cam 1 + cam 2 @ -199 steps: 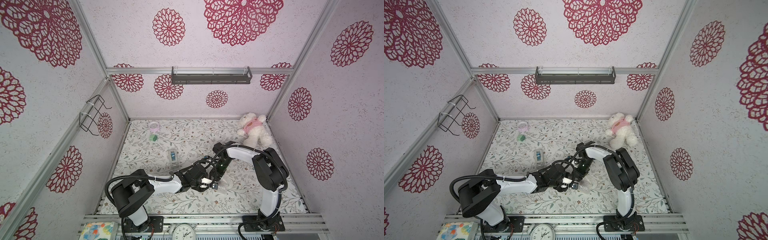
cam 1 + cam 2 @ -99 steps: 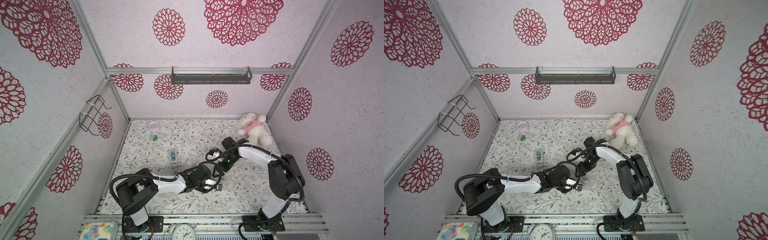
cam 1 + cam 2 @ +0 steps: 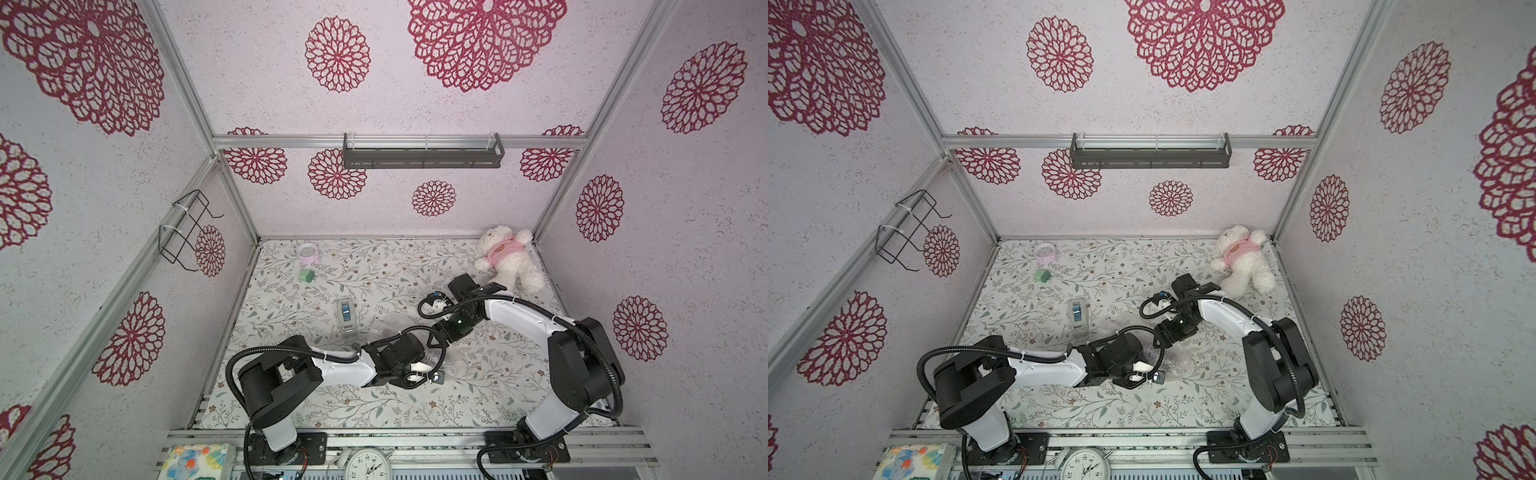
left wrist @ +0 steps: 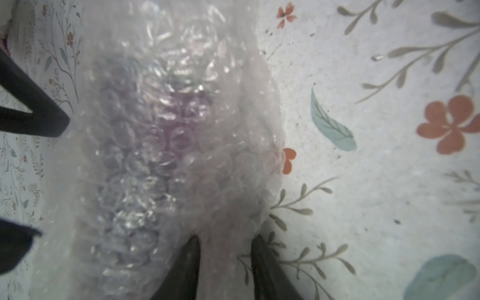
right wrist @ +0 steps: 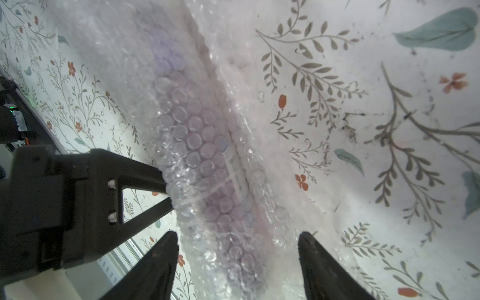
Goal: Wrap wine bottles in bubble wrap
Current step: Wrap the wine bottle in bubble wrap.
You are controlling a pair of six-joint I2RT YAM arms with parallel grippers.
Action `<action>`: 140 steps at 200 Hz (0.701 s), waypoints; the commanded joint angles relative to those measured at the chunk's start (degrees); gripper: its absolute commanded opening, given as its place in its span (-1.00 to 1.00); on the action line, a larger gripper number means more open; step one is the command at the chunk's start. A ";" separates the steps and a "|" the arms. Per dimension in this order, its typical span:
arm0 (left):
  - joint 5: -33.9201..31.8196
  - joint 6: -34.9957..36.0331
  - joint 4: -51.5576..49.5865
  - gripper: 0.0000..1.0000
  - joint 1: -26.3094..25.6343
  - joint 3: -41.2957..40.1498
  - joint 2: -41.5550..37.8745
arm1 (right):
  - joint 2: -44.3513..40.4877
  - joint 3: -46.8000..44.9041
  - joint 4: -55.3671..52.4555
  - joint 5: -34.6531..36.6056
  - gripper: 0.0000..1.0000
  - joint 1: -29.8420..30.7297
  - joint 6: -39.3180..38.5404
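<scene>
Since left gripper (image 4: 225, 237) and right gripper (image 5: 237, 233) both gape over the bubble wrap (image 4: 145, 181), they should pinch its edge, keeping wine bottle (image 5: 207, 161) snug.

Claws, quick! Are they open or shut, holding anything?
Left claw: open, bubble wrap edge between its fingers.
Right claw: open, astride the wrapped bottle.

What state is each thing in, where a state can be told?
Bottle: lying, rolled inside the wrap.
Wrap: rolled around the bottle.
Left end effector: open, wrap edge between its jaws.
Right end effector: open, straddling the wrap.
Dispenser: not held.
Bear: lying face up.
</scene>
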 commanded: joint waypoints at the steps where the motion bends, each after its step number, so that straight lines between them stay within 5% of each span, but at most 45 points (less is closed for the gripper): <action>1: -2.29 0.01 0.30 -0.10 0.03 -0.11 -2.62 | -0.49 -0.32 2.90 -0.72 0.50 1.78 3.27; 82: -0.26 2.69 -1.40 0.12 4.00 -0.11 -10.33 | 5.12 0.97 0.87 -0.31 0.29 2.72 -0.07; 140: 3.25 7.01 -6.82 0.23 6.51 5.52 -4.45 | 1.48 4.64 1.12 -0.35 0.38 1.21 1.43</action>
